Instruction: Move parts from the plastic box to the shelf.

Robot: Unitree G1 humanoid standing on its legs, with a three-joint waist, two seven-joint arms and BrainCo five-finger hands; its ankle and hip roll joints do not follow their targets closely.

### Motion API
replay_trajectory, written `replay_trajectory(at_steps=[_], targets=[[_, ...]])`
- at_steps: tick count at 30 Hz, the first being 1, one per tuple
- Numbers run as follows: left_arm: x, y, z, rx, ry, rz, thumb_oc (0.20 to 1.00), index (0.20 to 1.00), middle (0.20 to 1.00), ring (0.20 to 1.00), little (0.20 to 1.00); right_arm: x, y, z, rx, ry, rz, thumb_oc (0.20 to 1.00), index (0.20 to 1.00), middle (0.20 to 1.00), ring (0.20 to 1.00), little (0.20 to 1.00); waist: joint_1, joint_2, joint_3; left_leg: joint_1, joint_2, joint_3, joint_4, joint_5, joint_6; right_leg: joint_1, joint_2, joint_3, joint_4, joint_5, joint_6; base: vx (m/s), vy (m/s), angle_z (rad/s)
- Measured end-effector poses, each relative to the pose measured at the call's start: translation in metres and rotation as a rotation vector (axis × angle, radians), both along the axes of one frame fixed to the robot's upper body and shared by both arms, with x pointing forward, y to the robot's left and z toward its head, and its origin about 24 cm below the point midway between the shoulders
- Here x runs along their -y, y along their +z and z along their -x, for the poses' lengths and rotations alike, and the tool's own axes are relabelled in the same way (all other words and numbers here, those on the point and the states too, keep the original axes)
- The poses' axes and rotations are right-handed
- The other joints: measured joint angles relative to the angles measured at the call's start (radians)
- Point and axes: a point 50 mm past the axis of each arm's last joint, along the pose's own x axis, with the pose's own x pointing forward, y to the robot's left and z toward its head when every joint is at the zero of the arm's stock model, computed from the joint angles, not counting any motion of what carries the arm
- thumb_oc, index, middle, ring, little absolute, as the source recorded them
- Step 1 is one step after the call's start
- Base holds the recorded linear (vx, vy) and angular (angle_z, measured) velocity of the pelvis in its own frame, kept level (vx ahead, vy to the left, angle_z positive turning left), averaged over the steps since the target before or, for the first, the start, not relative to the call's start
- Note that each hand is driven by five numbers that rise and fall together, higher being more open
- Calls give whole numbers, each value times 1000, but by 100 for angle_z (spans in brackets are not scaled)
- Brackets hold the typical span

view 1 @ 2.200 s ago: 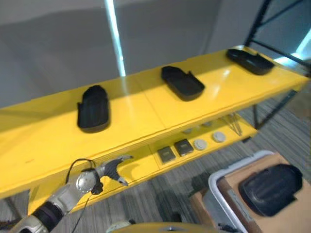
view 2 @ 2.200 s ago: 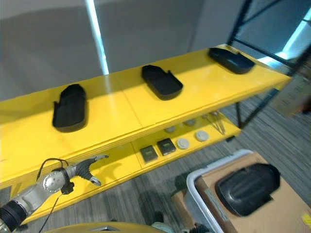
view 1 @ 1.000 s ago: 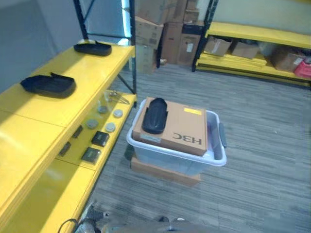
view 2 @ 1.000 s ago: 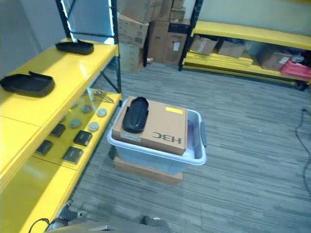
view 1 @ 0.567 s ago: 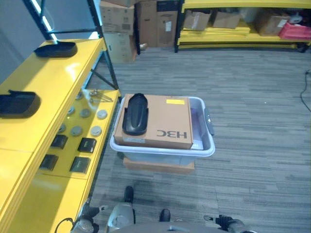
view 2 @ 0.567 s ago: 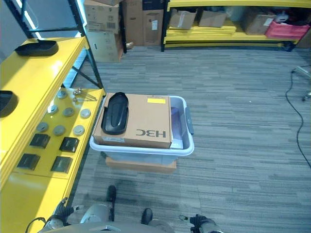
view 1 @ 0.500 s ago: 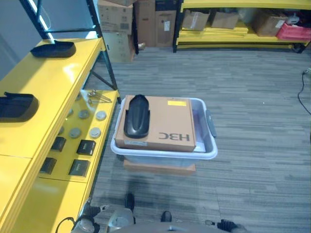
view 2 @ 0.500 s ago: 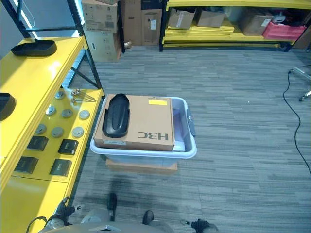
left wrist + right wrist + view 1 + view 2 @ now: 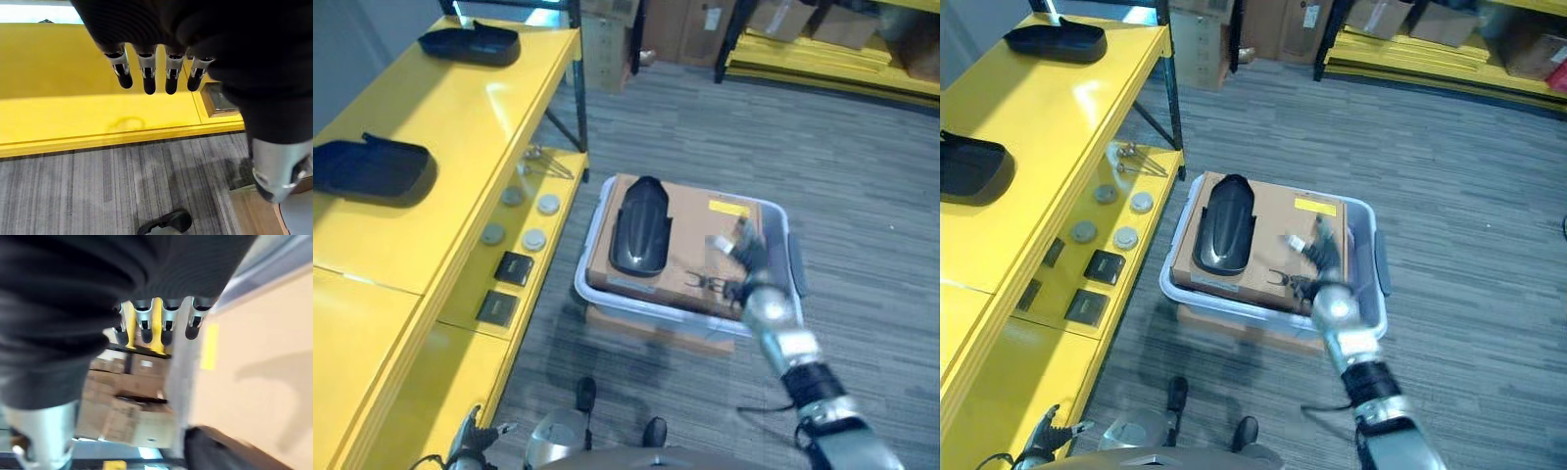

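Note:
A black moulded part [image 9: 641, 227] lies on a cardboard box [image 9: 690, 257] that sits inside the pale plastic box [image 9: 779, 217] on the floor. My right hand [image 9: 749, 257] is raised over the right side of the cardboard, its fingers [image 9: 166, 333] straight and holding nothing; the black part [image 9: 230, 455] shows past them, apart from the hand. Two more black parts [image 9: 470, 44] [image 9: 372, 168] rest on the yellow shelf's top board [image 9: 480, 127]. My left hand [image 9: 475, 443] hangs low beside the shelf's lower edge [image 9: 73, 112], with straight fingers [image 9: 149, 81].
The shelf's lower board carries grey discs [image 9: 533, 238] and dark square pieces [image 9: 514, 267]. A flat cardboard slab [image 9: 646, 328] lies under the plastic box. Grey carpet [image 9: 862, 176] stretches to the right, with yellow racks and cartons [image 9: 803, 24] at the back.
The camera has swung and come closer to the box. My right arm has risen from low down to above the cardboard's right side. The left hand stays low.

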Motion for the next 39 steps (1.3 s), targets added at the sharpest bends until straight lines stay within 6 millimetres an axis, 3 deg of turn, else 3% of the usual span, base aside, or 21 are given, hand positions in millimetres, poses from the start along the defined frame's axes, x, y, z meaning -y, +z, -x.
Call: replay_trajectory(at_steps=[1, 2, 5, 6, 10, 14, 16, 17, 20, 23, 26, 33, 39], targets=[[-3, 0, 3, -6, 18, -3, 1000, 1000, 1000, 1000, 1000, 11, 33, -1, 112, -50, -1, 1000, 1000, 1000, 1000, 1000, 0, -8, 0, 8, 0, 0, 0, -1, 1, 9, 0, -1, 0, 0, 0, 70, 51, 2], [-4, 0, 3, -7, 22, -3, 1000, 1000, 1000, 1000, 1000, 13, 51, 0, 171, -54, 2, 1000, 1000, 1000, 1000, 1000, -2, -10, 1, 13, 0, 0, 0, -1, 1, 15, 0, -1, 0, 0, 0, 75, 52, 0], [-10, 1, 3, -2, 54, 0, 1000, 1000, 1000, 1000, 1000, 15, 99, 11, 334, -53, 27, 1000, 1000, 1000, 1000, 1000, -6, -23, -2, 25, 1, 1, -1, -3, 2, 27, 1, -6, 0, -1, 2, 70, 37, -1], [-10, 1, 4, -4, 59, -1, 1000, 1000, 1000, 1000, 1000, 15, 102, 12, 342, -49, 36, 1000, 1000, 1000, 1000, 1000, -8, -29, 0, 32, 2, 1, -1, -3, 2, 34, 1, -6, 0, -1, 2, 82, 48, 0], [-9, 0, 8, -15, 58, 1, 1000, 1000, 1000, 1000, 1000, 24, 70, 1, 145, -100, 41, 1000, 1000, 1000, 1000, 1000, -2, -54, -12, 35, 0, -2, -1, -12, -9, 43, 0, -13, 0, -3, 4, 71, 59, 3], [-5, -2, 11, -21, 37, 6, 1000, 1000, 1000, 1000, 1000, 34, -1, -11, -174, -178, 46, 1000, 1000, 1000, 1000, 1000, 37, -54, -12, 15, -5, -20, 0, -8, -6, 28, -5, -32, 0, -5, 8, -37, 74, 15], [-2, -2, 7, -14, -10, 11, 1000, 1000, 1000, 1000, 1000, 54, -44, -14, -367, -277, 93, 1000, 1000, 1000, 1000, 1000, 67, -41, -6, -42, -11, -49, 21, 10, 7, -11, -8, -67, 10, 0, 9, -233, 108, 50], [4, 0, -10, 23, -58, 27, 1000, 1000, 1000, 1000, 1000, 80, -67, -7, -503, -408, 100, 1000, 1000, 1000, 1000, 1000, 106, -8, 16, -114, -17, -78, 58, 16, 11, -62, -13, -97, 34, -1, 11, -179, 55, 60], [8, 0, -20, 43, -88, 48, 1000, 1000, 1000, 1000, 1000, 90, -59, -14, -481, -484, 110, 1000, 1000, 1000, 1000, 1000, 152, 56, 58, -178, -24, -108, 75, 33, 21, -114, -15, -116, 51, 0, 14, -136, 31, 32], [2, 4, -29, 73, -111, 47, 1000, 1000, 1000, 1000, 1000, 84, -35, -31, -377, -461, 125, 1000, 1000, 1000, 1000, 1000, 183, 82, 88, -228, -27, -135, 75, 53, 18, -159, -16, -146, 63, 3, 13, -128, 28, 29], [0, 8, -36, 96, -130, 55, 1000, 1000, 1000, 1000, 1000, 75, -7, -46, -271, -452, 129, 1000, 1000, 1000, 1000, 1000, 213, 80, 133, -253, -27, -150, 75, 59, 11, -189, -19, -162, 92, -14, 10, -63, 7, 17], [1, 10, -40, 131, -146, 75, 1000, 1000, 1000, 1000, 1000, 75, 8, -50, -211, -450, 86, 1000, 1000, 1000, 1000, 1000, 252, 50, 154, -253, -39, -170, 75, 60, 12, -177, -25, -187, 94, -26, 18, 19, 4, 11], [1, 14, -46, 167, -149, 94, 1000, 1000, 1000, 1000, 1000, 79, -14, -40, -308, -466, 92, 1000, 1000, 1000, 1000, 1000, 242, 23, 149, -192, -45, -179, 58, 48, -4, -105, -23, -188, 49, -23, 26, 30, 3, 3]])
